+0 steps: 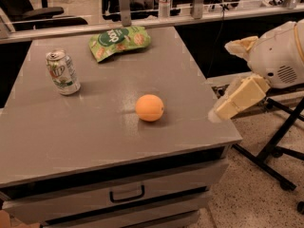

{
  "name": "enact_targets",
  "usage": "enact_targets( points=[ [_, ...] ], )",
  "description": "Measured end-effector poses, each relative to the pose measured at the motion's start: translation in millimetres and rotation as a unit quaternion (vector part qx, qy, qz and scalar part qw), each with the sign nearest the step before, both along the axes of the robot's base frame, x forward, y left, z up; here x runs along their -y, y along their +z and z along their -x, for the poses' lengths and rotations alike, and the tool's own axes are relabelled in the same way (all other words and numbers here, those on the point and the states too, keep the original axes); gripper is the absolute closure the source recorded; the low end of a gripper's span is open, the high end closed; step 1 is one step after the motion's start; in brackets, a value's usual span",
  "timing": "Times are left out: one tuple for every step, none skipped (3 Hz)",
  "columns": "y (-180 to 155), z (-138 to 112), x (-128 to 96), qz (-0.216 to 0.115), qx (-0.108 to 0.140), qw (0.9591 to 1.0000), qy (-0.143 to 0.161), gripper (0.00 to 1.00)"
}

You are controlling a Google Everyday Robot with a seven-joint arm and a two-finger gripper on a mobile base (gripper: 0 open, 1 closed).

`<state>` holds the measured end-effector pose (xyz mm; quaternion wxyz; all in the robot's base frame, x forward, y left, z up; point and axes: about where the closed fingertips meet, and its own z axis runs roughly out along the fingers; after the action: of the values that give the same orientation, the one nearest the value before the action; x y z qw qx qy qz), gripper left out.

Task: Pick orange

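The orange [149, 108] is round and plain and lies on the grey table top [57, 132], right of centre and towards the front. My gripper [222, 80] comes in from the right, at the table's right edge and a little above it, about a hand's width right of the orange. Its two cream fingers [240, 98] stand apart, open and empty.
A green and white soda can [62, 72] stands upright at the table's left. A green snack bag [119, 41] lies at the back. Below the front edge is a drawer with a handle [127, 194]. Black stand legs [275, 146] cross the floor on the right.
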<state>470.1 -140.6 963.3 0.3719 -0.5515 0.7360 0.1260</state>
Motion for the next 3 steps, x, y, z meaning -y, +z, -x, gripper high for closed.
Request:
enact_targets(
  points=[
    [-14.6, -2.0, -15.1, -0.026, -0.003, 0.9996, 0.007, 0.0],
    [-36.3, -4.2, -45.9, -0.062, -0.015, 0.9973, 0.035, 0.0],
    [-54.5, -7.2, -77.2, -0.087, -0.018, 0.9942, 0.062, 0.0]
  ],
)
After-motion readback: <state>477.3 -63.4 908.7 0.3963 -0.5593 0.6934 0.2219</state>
